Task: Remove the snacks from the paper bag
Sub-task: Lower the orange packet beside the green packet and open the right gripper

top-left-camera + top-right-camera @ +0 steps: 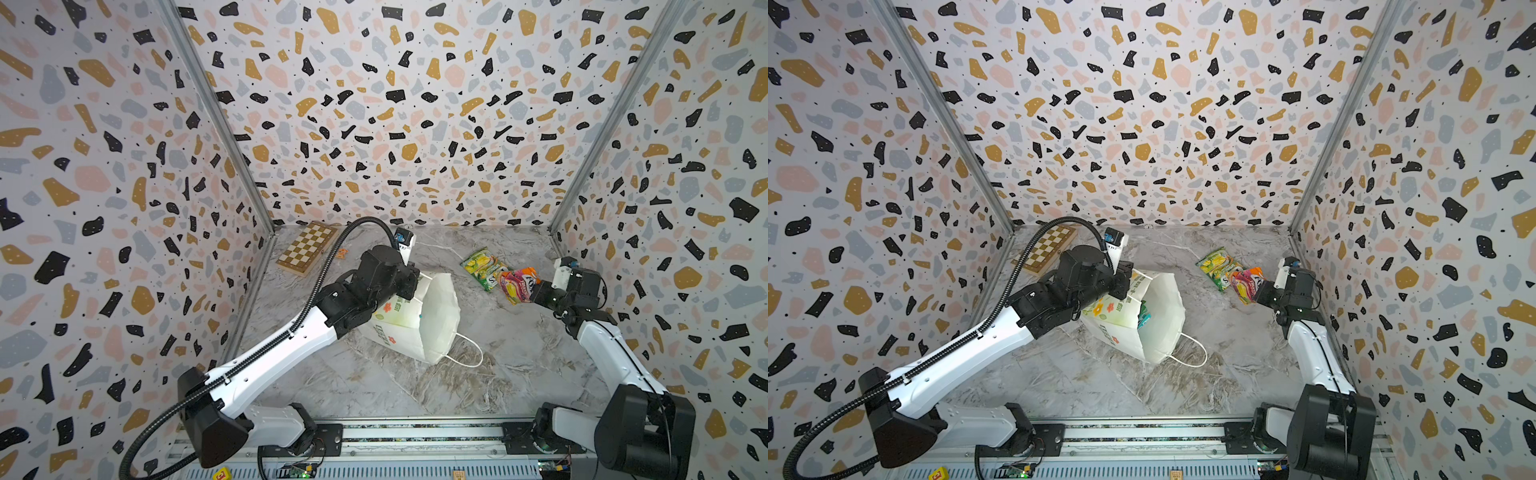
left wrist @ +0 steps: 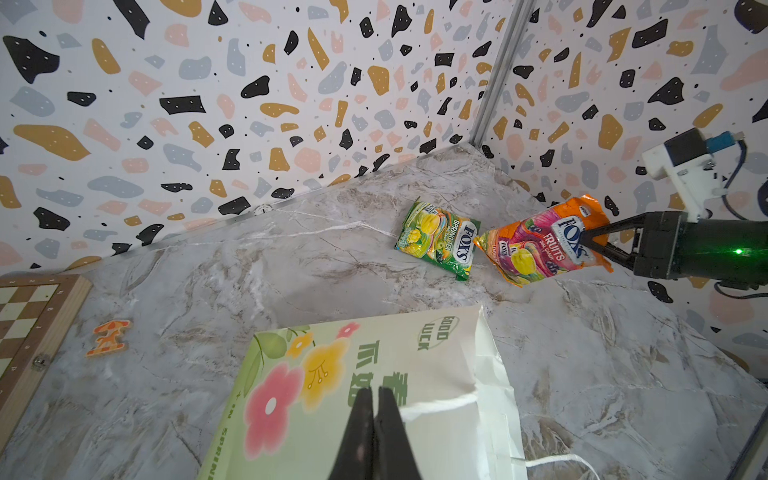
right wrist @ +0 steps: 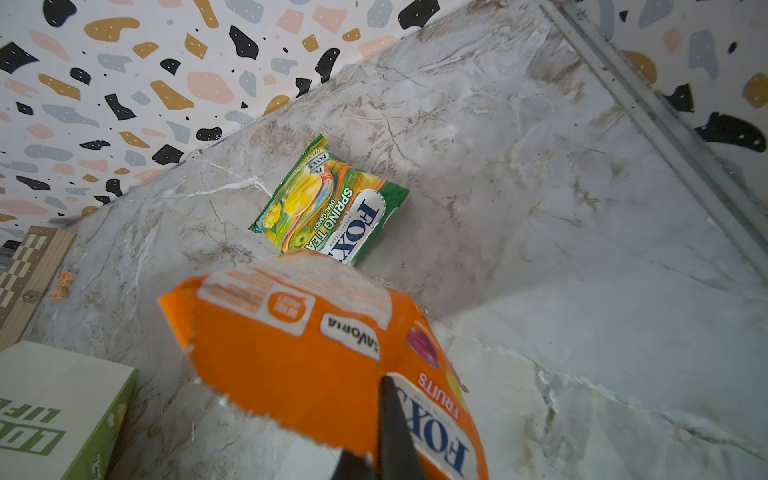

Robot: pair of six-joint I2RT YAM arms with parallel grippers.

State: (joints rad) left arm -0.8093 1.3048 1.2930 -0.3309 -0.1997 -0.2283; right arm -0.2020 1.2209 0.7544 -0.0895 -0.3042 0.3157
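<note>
The paper bag (image 1: 436, 316) is lying on its side in the middle of the table (image 1: 519, 365), with its open mouth turning toward the right arm. The left gripper (image 2: 375, 394) is pressing its fingers fully together at the upper rim of the bag, where a white cord is coming out (whether paper or cord is sitting between the fingers, I cannot tell). The right gripper (image 2: 582, 237) is clamping on the pink-orange packet (image 2: 536, 245) and is holding it just beside the green packet (image 2: 436, 243), which is lying flat on the table, well apart from the bag and nearer to the far right corner. Inside the mouth a teal packet (image 1: 1144, 318) is showing, so I am judging that the emptying is only partly done. These packets are looking light, thin and glossy, and the film is bending freely around the fingers. A pinch on the flat sealed border or on a corner is therefore probably giving a safer hold than one on the swollen, slippery middle. The bag itself is soft, light paper that is creasing easily. I am thinking it needs holding at the rim while the other arm is reaching in, otherwise it may be sliding along the smooth table or closing its mouth.
</note>
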